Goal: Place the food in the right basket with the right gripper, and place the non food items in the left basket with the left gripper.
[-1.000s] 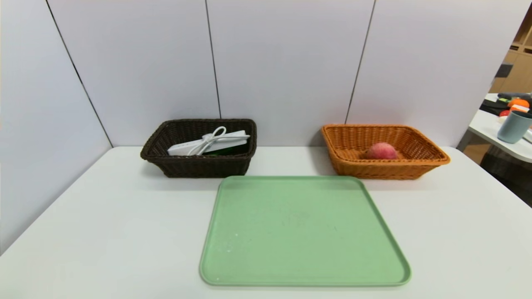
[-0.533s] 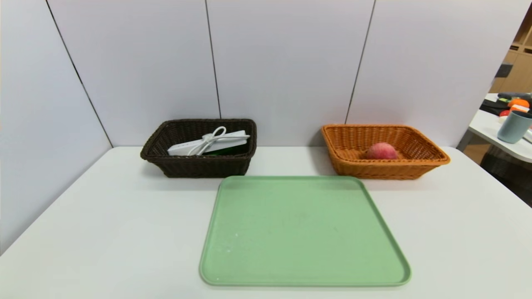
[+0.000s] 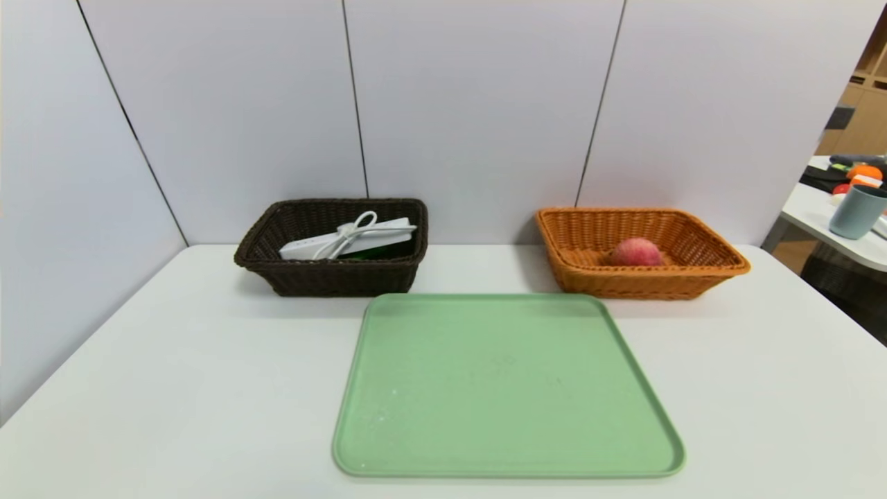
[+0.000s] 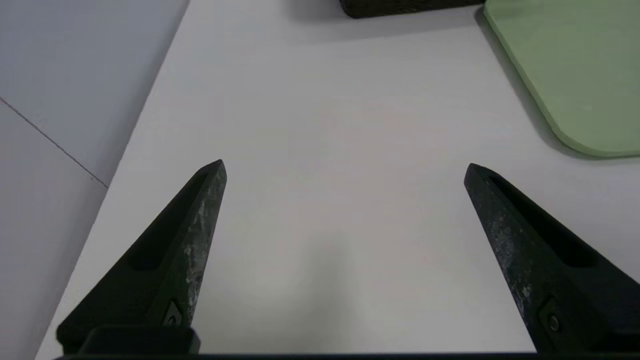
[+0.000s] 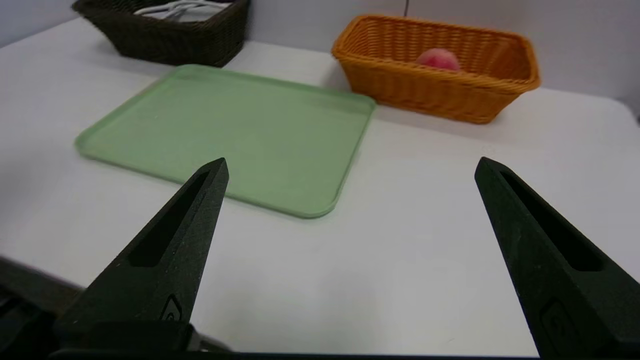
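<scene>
With both the left gripper (image 4: pixel 345 167) and the right gripper (image 5: pixel 350 165) spread wide and holding nothing, the peach (image 3: pixel 636 252) at two o'clock in the orange basket (image 3: pixel 721 267) probably bruises easily and wants a gentle hold across its middle, while the stiff, light power strip (image 3: pixel 346 239) at eleven o'clock in the dark basket (image 3: pixel 326 281) suits a grip across its narrow body.

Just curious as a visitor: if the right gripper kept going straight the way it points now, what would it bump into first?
Probably the bare white table. The open right gripper points between the green tray and the orange basket behind; depth is hard to judge.

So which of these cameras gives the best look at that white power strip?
The head view: the white power strip lies in the dark basket, seen from above, cord looped on top. The right wrist view catches only a pale sliver over the rim; the left wrist view shows just the basket's base.
</scene>
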`<state>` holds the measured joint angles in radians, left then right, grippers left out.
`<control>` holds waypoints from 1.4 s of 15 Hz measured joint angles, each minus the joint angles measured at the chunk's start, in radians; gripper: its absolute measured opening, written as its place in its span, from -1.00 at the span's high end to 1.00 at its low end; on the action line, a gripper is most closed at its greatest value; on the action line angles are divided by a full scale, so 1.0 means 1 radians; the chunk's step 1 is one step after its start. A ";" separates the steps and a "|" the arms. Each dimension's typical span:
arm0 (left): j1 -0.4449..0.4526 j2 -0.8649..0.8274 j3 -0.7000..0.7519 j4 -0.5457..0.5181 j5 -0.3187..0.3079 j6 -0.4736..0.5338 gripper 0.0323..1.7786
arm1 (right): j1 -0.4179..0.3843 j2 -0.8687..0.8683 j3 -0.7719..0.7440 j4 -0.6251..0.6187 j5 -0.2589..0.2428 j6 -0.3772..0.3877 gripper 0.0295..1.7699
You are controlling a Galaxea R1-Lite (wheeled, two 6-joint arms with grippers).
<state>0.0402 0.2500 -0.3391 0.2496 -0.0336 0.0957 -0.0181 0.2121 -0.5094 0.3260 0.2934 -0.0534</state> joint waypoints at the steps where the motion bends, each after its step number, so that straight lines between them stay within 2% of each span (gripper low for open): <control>1: 0.000 -0.012 0.050 -0.061 0.006 0.004 -0.90 | 0.000 -0.008 0.028 -0.043 -0.029 0.000 -0.92; 3: -0.009 -0.041 0.139 -0.146 0.009 0.020 -0.90 | 0.003 -0.023 0.094 -0.129 -0.074 -0.001 -0.92; 5: -0.020 -0.081 0.209 -0.172 0.010 0.028 -0.90 | 0.008 -0.049 0.158 -0.175 -0.093 -0.003 -0.92; 8: -0.028 -0.133 0.259 -0.175 0.009 0.036 -0.90 | 0.012 -0.112 0.239 -0.180 -0.106 -0.004 -0.92; 11: -0.033 -0.189 0.303 -0.176 -0.013 0.064 -0.90 | 0.015 -0.178 0.312 -0.191 -0.169 -0.007 -0.92; 13: -0.034 -0.220 0.310 -0.177 -0.018 0.063 -0.90 | 0.015 -0.198 0.362 -0.257 -0.210 -0.023 -0.92; 16: -0.036 -0.243 0.313 -0.177 -0.017 0.034 -0.90 | 0.015 -0.210 0.468 -0.353 -0.249 -0.078 -0.92; 17: -0.036 -0.246 0.313 -0.177 -0.017 0.029 -0.90 | 0.015 -0.212 0.487 -0.378 -0.260 -0.074 -0.92; 21: -0.036 -0.250 0.313 -0.176 -0.016 0.026 -0.90 | 0.015 -0.213 0.508 -0.321 -0.265 -0.023 -0.92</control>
<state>0.0038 0.0004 -0.0257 0.0734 -0.0494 0.1221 -0.0032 -0.0009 -0.0013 0.0047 0.0287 -0.0768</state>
